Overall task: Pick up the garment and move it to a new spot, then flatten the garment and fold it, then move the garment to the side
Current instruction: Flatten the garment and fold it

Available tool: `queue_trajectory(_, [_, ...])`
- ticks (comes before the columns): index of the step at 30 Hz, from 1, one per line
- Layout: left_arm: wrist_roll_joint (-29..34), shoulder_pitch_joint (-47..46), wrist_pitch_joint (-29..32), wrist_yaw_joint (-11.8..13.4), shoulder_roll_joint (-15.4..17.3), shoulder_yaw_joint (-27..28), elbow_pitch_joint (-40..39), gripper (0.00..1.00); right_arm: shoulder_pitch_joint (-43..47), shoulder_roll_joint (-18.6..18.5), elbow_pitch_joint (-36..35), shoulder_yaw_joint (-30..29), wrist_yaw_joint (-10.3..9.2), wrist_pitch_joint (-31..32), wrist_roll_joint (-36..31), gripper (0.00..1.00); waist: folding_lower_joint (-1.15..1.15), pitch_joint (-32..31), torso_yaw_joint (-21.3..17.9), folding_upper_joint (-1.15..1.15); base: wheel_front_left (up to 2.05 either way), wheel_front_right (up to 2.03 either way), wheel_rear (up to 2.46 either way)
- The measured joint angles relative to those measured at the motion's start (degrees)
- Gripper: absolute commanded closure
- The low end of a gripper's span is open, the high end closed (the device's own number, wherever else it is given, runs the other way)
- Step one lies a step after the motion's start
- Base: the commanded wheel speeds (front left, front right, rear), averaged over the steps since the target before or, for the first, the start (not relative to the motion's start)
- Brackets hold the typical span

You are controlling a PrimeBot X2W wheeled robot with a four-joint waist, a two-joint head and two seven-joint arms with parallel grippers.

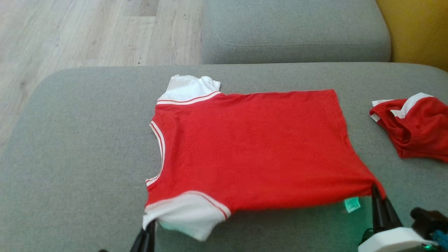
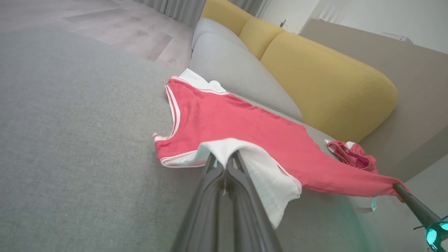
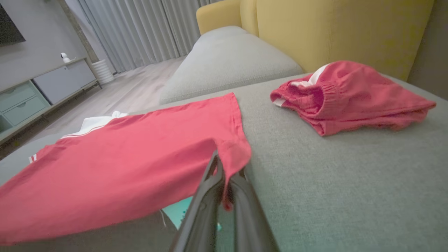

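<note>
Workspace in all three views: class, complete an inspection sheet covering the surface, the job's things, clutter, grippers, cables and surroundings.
Surface: grey cushion, fabric-covered, bearing both garments.
Job's things: red shirt with white sleeves, spread mostly flat; its near edge is raised off the cushion.
Clutter: crumpled red garment to the right, apart from the shirt.
Grippers: left gripper shut on the near white sleeve; right gripper shut on the near hem corner.
Cables: nothing seen on the cushion.
Surroundings: wooden floor, second grey cushion, yellow sofa back.
</note>
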Motion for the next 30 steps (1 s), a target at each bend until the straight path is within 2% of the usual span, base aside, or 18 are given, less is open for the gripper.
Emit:
queue_trajectory(10, [-0.1, -4.4, 0.4, -1.9, -1.2, -1.3, 6.8, 1.0, -3.0, 0.0, 5.9, 0.8, 0.0, 2.7, -1.2, 1.0, 0.01, 1.7, 0.0, 0.0, 0.0, 0.0, 0.0])
queue_trajectory(19, [1.3, -16.1, 5.9, -3.9, -0.5, -2.3, 8.9, 1.0, -9.3, 0.0, 4.8, 0.5, 0.0, 14.2, -5.0, 1.0, 0.01, 2.5, -0.3, 0.0, 0.0, 0.0, 0.0])
queue_trajectory(24, [1.0, -23.7, 10.5, -6.1, 0.3, -2.3, 11.7, 1.0, -14.5, 0.0, 4.6, 0.4, 0.0, 21.5, -6.9, 1.0, 0.01, 2.9, -0.3, 0.0, 0.0, 0.0, 0.0])
queue_trajectory(25, [1.0, -23.7, 10.5, -6.1, 0.3, -2.3, 11.7, 1.0, -14.5, 0.0, 4.6, 0.4, 0.0, 21.5, -6.9, 1.0, 0.01, 2.9, -0.3, 0.0, 0.0, 0.0, 0.0])
queue_trajectory(30, [-0.3, -31.7, 14.7, -8.0, 0.5, -2.2, 17.7, 1.0, -20.9, -0.1, 6.9, 0.1, 0.0, 26.8, -8.3, 1.0, 0.01, 3.6, -0.5, 0.0, 0.0, 0.0, 0.0])
